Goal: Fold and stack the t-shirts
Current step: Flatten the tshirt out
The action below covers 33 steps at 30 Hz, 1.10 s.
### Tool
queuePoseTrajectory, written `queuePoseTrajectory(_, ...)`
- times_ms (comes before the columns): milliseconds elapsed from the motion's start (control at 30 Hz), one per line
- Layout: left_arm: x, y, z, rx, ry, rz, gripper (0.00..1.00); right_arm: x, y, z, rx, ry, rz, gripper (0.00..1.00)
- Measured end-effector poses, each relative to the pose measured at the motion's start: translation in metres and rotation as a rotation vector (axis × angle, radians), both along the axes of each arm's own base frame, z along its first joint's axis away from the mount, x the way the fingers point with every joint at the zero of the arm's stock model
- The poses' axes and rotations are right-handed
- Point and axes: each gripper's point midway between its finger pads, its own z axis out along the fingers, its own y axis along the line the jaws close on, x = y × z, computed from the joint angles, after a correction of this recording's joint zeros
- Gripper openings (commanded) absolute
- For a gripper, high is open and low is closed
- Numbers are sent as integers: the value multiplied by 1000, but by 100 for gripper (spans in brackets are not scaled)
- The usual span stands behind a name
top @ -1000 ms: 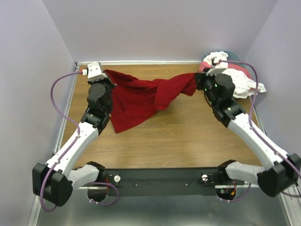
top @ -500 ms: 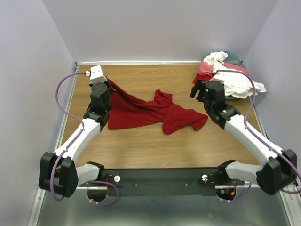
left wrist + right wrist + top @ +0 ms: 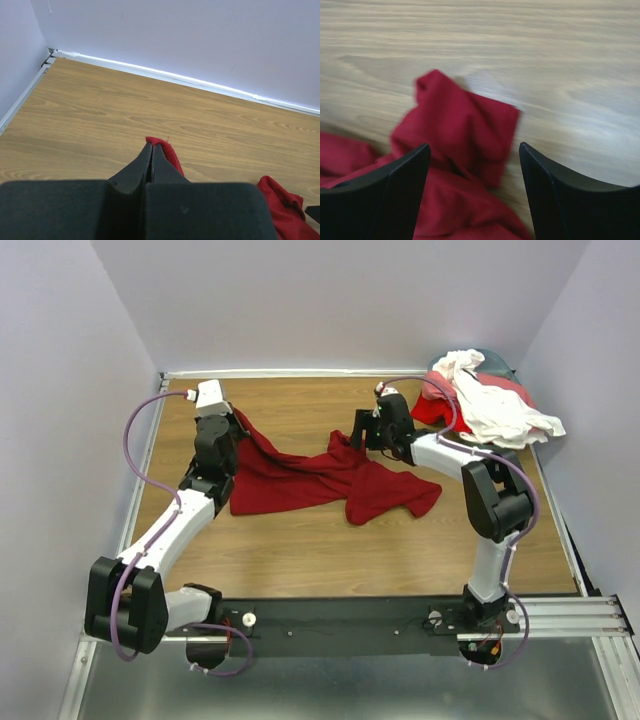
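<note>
So, far left first: the left gripper (image 3: 228, 426) sat out near the table's back-left corner, its jaws pressed tight together on an edge of the crimson t-shirt (image 3: 300, 475). In the left wrist view you could see a small red tab of cloth poking out right at the tips of the black fingers (image 3: 142, 162), with bare wooden table (image 3: 320, 550) and the pale wall (image 3: 200, 40) behind it.

From that pinch the crimson t-shirt trailed off to the right across the middle of the table. It was nowhere near flat, more of a long rumpled strip, bunched up in the centre and ending in a lumpy fold toward the right side. Most of it was lying on the wood.

Next over, the right gripper (image 3: 362, 430) hung over the crumpled top-middle bit of that shirt, jaws spread wide with nothing in them. The right wrist view was a bit blurry, but it showed both dark fingers (image 3: 400, 185) well apart, a folded flap of red cloth between and beyond them. I couldn't tell if the tips were touching the fabric.

Far right, back corner: the rest of the shirts were heaped in a pile, the white t-shirt (image 3: 495, 408) draped on top, the red-pink t-shirt (image 3: 430, 410) sticking out on the left and a sliver of the teal t-shirt (image 3: 497, 360) at the back.
</note>
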Motion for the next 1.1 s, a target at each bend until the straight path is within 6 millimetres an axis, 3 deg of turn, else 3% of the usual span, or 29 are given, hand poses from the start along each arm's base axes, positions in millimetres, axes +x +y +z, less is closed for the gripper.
queuePoseTrajectory(267,2,-2,-5,1,11,-9,0,10,42,9,131,-24,158,78)
queuePoseTrajectory(567,7,-5,-17,7,38,-20,0,26,58,2,153,-42,207,60)
queuePoseTrajectory(667,7,-6,-18,7,41,-20,0,24,58,-9,149,-22,211,52)
queuePoseTrajectory(733,7,-6,-18,7,41,-20,0,24,59,-13,147,-12,215,38)
queuePoseTrajectory(767,7,-6,-18,7,41,-20,0,25,60,-15,147,-9,221,20)
queuePoseTrajectory(833,7,-5,-18,8,41,-19,0,27,62,-16,149,-8,226,4)
queuePoseTrajectory(1000,8,0,-17,11,44,-6,0,28,60,-13,131,-15,226,1)
queuePoseTrajectory(1100,10,12,-9,14,40,23,0,29,48,12,103,-51,199,1)
